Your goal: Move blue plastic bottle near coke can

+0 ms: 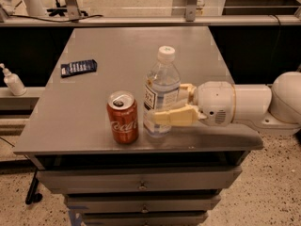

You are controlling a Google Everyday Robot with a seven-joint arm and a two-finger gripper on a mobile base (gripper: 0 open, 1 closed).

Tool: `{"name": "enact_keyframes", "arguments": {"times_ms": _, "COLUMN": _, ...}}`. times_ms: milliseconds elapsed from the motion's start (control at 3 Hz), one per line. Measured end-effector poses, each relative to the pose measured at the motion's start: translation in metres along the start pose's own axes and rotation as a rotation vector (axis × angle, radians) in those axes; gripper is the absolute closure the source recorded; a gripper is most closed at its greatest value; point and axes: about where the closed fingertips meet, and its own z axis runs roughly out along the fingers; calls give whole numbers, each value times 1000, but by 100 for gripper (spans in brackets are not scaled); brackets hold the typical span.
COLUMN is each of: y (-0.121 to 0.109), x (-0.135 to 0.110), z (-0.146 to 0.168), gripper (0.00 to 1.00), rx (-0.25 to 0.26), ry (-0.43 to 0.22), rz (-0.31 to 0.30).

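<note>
The blue plastic bottle (161,86), clear with a white cap and a white-and-blue label, stands upright near the front edge of the grey table (94,98). The coke can (123,117) stands upright just to its left, a small gap apart. My gripper (165,105) reaches in from the right and is shut on the bottle's lower half. One tan finger (173,117) crosses in front of the bottle, and the other is partly hidden behind it.
A dark blue packet (78,67) lies at the table's left middle. A small white pump bottle (12,81) stands on a lower ledge off the table's left side. Drawers (141,185) sit under the table front. A rail (141,20) runs behind the table.
</note>
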Motion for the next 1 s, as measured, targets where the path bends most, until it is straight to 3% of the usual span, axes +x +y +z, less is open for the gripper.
{"name": "enact_keyframes", "arguments": {"times_ms": 667, "y": -11, "x": 13, "z": 3, "gripper": 100, "rx": -37, "ry": 33, "rz": -76}}
{"name": "enact_keyframes", "arguments": {"times_ms": 1000, "y": -18, "x": 15, "z": 4, "gripper": 82, "rx": -41, "ry": 49, "rz": -112}}
